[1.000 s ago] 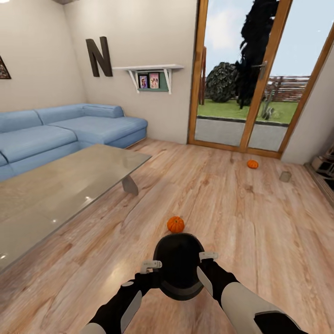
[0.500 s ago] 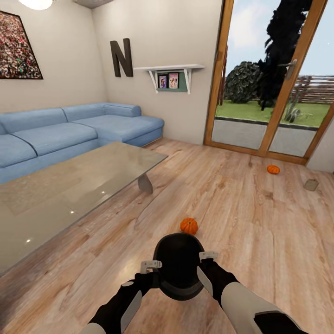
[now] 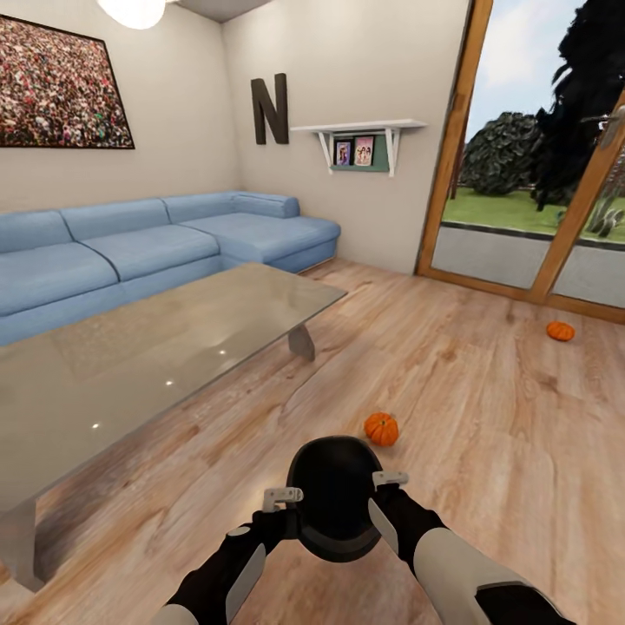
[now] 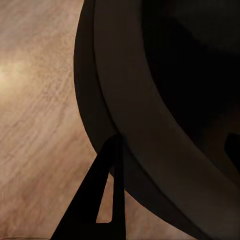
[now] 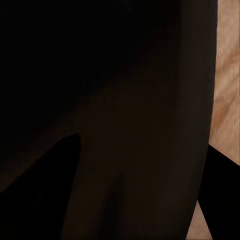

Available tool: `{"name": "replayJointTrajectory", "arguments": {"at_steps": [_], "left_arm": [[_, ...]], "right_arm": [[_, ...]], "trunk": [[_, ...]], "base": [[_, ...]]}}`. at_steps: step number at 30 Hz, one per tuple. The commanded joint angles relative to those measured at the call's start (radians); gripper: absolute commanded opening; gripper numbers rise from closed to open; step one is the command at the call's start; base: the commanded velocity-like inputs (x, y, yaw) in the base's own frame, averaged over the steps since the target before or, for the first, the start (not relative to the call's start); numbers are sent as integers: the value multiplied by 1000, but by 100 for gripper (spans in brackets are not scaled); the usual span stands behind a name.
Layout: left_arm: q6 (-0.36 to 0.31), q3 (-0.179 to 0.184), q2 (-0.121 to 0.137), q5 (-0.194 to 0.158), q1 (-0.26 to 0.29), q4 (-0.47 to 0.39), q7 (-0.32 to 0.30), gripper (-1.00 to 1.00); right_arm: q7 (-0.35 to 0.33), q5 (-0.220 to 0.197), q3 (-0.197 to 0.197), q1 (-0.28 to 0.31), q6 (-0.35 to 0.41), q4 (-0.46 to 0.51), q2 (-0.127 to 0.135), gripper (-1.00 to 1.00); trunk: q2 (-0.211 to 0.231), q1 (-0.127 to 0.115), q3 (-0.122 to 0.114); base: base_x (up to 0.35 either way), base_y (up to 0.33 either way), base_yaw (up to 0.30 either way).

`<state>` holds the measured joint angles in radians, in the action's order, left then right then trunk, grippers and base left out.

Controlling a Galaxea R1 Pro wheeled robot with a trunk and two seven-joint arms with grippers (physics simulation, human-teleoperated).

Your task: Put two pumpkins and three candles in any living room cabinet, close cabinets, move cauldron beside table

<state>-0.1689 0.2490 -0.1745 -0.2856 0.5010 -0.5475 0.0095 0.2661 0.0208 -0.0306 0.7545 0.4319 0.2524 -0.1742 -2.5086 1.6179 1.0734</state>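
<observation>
Wooden floor view swung left; both grippers still clamp the cauldron

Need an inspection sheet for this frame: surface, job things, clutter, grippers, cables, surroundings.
Surface: wood floor; glass table at left.
Job things: cauldron held between both arms; near pumpkin on floor just ahead; far pumpkin by the glass door.
Clutter: nothing seen.
Grippers: left gripper and right gripper against cauldron's sides; closure unclear.
Cables: nothing seen.
Surroundings: blue sofa, wall shelf.
</observation>
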Motion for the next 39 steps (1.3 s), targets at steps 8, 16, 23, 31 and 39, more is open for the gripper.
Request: {"name": "replayJointTrajectory", "arguments": {"at_steps": [8,16,23,31,39], "left_arm": [[-5,-12,0,6,1,1,13,-100],[-5,-11,0,6,1,1,13,-100],[-6,-11,0,6,1,1,13,-100],[-6,-11,0,6,1,1,13,-100],[-6,-11,0,6,1,1,12,-100]], "right_arm": [[-19,-16,3,0,-21,32,0,-100],[-18,-16,3,1,-21,26,0,-100],[-18,-16,3,1,-21,25,0,-100],[-18,-16,2,1,-21,25,0,-100],[-19,-16,1,0,-20,25,0,-100]], "trunk": [[0,0,1],[0,0,1],[0,0,1],[0,0,1],[0,0,1]], "base": [[0,0,256],[0,0,258],[0,0,258],[0,0,262],[0,0,273]]}}
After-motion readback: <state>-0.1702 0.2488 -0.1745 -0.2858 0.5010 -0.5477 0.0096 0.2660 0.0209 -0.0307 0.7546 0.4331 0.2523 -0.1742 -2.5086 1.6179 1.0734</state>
